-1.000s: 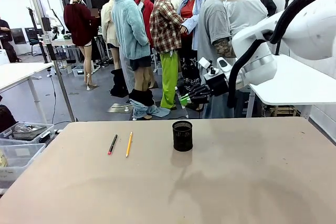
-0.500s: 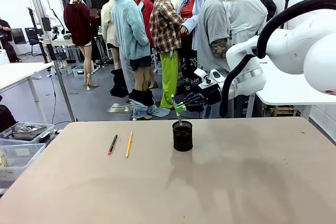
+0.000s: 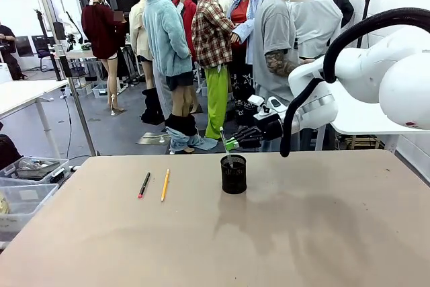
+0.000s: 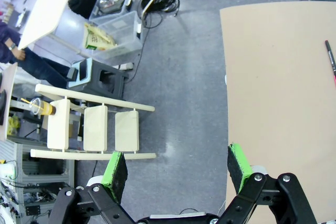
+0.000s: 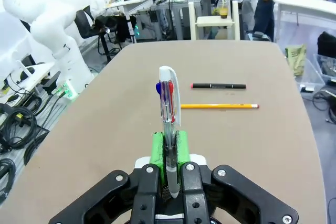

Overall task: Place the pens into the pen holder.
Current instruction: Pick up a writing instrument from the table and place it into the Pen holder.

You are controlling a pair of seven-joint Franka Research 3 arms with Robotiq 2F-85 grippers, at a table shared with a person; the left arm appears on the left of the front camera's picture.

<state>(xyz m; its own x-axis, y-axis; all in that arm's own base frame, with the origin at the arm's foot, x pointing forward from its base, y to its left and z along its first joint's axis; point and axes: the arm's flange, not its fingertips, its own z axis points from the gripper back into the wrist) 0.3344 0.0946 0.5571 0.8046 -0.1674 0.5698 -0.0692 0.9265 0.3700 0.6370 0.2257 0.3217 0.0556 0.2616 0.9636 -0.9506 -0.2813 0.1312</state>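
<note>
Above the black mesh pen holder (image 3: 233, 176) on the bench (image 3: 322, 233), your right end effector (image 3: 232, 144) pinched the greyish pen (image 3: 223, 136), its tip at the holder's mouth. The dark pen (image 3: 144, 185) and yellow pencil (image 3: 165, 185) lay side by side to its left. Your left end effector (image 4: 178, 169) stood spread.
</note>
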